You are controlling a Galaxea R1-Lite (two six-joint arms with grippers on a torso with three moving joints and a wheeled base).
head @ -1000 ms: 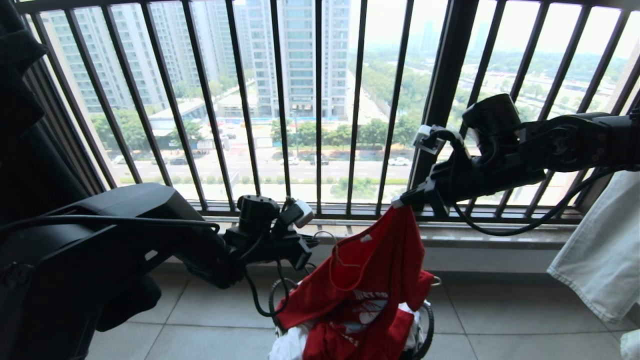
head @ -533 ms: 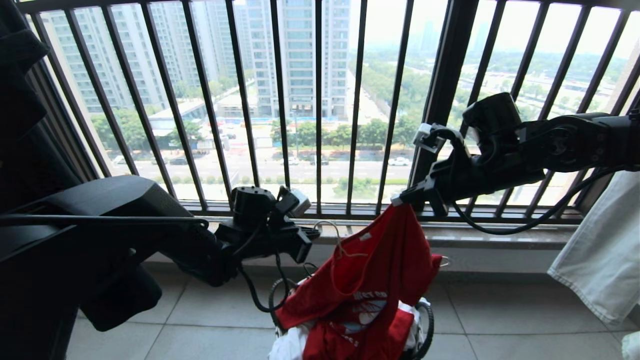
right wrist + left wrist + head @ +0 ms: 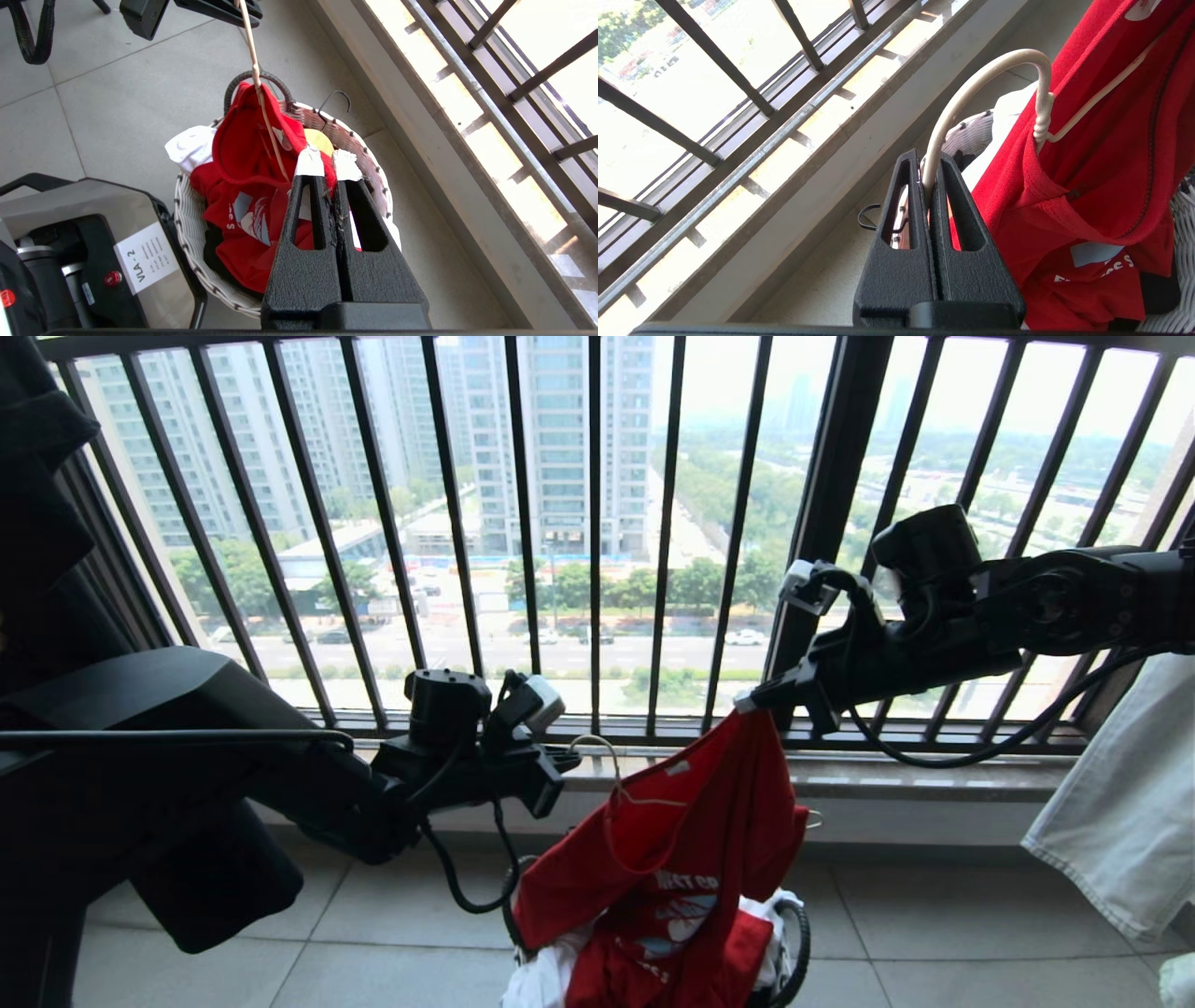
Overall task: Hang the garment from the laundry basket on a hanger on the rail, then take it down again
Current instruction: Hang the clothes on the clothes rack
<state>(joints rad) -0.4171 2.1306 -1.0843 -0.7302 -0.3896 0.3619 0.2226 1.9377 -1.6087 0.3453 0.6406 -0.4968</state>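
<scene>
Left claw clenched on the hanger hook, right claw pinching the garment at a top edge above the laundry basket; soft, light, limp cloth, likely best held by shoulder seams; thin hanger probably slippery and springy.

My left gripper sits low at centre-left, jaws pinched together, arm reaching in level; my right gripper is higher, clamped tight, arm stretched in from the right
</scene>
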